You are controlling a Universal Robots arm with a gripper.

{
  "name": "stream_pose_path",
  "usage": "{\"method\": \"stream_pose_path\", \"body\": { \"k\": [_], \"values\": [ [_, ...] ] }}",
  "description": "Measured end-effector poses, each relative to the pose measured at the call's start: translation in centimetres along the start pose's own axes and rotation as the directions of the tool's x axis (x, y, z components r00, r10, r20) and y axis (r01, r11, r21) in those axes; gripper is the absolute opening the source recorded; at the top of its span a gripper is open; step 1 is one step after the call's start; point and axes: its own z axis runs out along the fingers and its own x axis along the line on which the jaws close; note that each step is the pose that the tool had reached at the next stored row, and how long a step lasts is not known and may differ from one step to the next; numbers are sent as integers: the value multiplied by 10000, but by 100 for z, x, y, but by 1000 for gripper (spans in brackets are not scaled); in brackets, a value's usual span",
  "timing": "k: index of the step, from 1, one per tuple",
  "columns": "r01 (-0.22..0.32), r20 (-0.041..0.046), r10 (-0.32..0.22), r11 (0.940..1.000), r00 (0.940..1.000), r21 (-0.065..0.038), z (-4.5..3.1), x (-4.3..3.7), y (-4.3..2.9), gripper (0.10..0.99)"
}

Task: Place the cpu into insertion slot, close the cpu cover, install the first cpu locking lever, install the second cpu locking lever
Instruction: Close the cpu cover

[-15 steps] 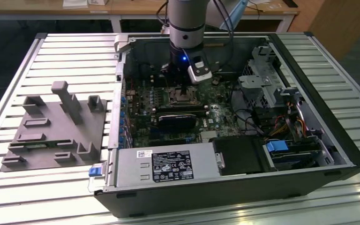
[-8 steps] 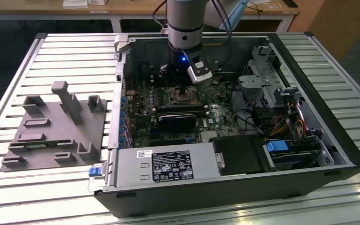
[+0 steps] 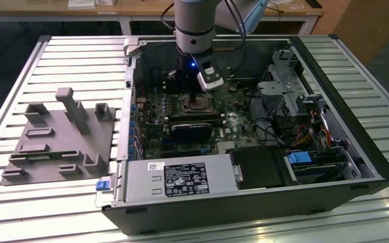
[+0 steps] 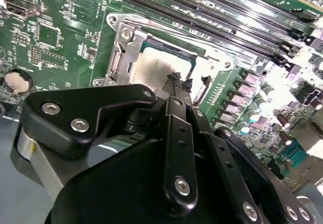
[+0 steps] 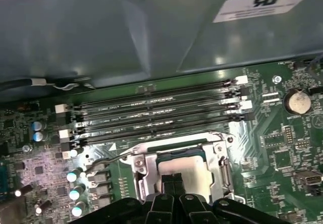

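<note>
Your end effector (image 4: 177, 80), pinched narrow w/ nothing held, hovers at the small grey-metal square cpu (image 4: 151, 70) inside the thin silvery cpu cover (image 4: 122, 50) frame, so prob. the cover-closing step, needing an even press.

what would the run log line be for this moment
gripper: shut, tips over cpu | cpu: seated in insertion slot | cpu cover: down around cpu

We see a grey tubular arm (image 3: 194, 20) with a black band at the wrist, a small blue light (image 3: 193, 64) glowing below it, and black cables (image 3: 240, 30) hanging alongside. Our gripper (image 4: 176, 78) is matte black, its jointed links pinned with shiny round screws (image 4: 182, 185).
</note>
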Motion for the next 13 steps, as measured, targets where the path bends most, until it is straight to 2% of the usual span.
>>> {"method": "stream_pose_path", "body": {
  "k": [9,13],
  "values": [
    [-6,4,6,10000,10000,-1,10,35,-7,106],
    [-1,75,1,10000,10000,-15,9,99,-19,106]
  ]
}}
